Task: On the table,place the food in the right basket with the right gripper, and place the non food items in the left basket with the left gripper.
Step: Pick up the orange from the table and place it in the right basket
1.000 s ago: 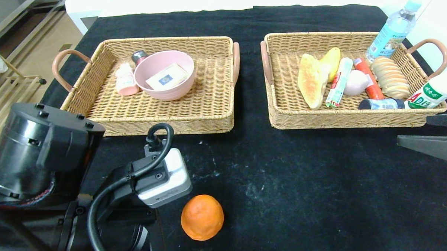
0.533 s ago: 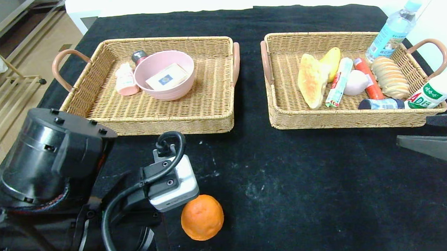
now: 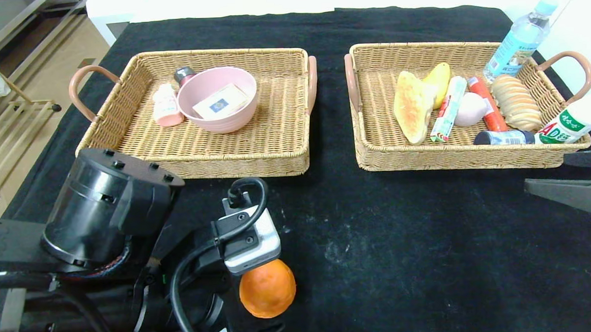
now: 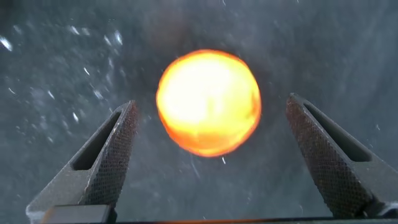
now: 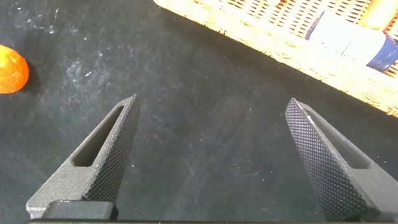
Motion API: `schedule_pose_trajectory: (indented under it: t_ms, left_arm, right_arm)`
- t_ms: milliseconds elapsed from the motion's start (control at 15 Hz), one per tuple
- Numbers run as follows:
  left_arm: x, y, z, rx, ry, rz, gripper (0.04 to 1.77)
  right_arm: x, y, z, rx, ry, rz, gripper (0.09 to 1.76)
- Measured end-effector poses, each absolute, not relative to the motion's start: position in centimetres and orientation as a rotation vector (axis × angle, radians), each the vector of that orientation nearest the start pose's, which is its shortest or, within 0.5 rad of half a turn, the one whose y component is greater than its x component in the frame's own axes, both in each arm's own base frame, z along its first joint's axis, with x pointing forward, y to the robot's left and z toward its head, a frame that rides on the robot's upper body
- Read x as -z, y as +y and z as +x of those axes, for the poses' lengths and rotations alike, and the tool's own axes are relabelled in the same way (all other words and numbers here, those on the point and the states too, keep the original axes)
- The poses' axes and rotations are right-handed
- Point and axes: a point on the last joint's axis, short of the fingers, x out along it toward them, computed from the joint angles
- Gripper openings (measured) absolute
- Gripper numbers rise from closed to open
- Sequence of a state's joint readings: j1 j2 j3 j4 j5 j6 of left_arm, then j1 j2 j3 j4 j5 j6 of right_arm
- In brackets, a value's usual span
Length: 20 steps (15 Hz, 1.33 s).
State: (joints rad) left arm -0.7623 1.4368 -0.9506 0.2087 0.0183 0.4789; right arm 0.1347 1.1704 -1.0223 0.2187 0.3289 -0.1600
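Note:
An orange (image 3: 268, 291) lies alone on the black table near the front edge. In the left wrist view my left gripper (image 4: 211, 104) is open, and the orange (image 4: 208, 102) sits between and just beyond its fingertips (image 4: 121, 134), untouched. In the head view the left wrist's camera (image 3: 251, 241) covers the orange's top-left. My right gripper (image 5: 211, 101) is open over bare cloth at the table's right side, both fingers (image 3: 572, 195) showing in the head view. The left basket (image 3: 275, 157) holds a pink bowl (image 3: 218, 97). The right basket (image 3: 452, 160) holds bread (image 3: 411, 105) and other food.
A small pink bottle (image 3: 166, 105) lies beside the bowl, and a card box (image 3: 221, 102) lies in it. A water bottle (image 3: 519, 40) leans in the right basket's back right corner. A white bottle (image 3: 574, 119) leans over that basket's front right corner.
My left arm has moved right and toward the orange, so its wrist camera now overlaps the fruit's top. The right arm and all objects have stayed still.

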Motion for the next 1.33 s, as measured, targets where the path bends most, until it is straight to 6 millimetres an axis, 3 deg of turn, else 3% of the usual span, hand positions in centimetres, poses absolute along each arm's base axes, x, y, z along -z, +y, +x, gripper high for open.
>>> schedule_pose_trajectory:
  t_ms: [1333]
  left_arm:
    - [-18.8,-17.9,18.2,0.773,0.568,0.8,1.72]
  right_arm:
    - [-28.8,2.9,16.0,-0.487,0.334,-0.119,1.71]
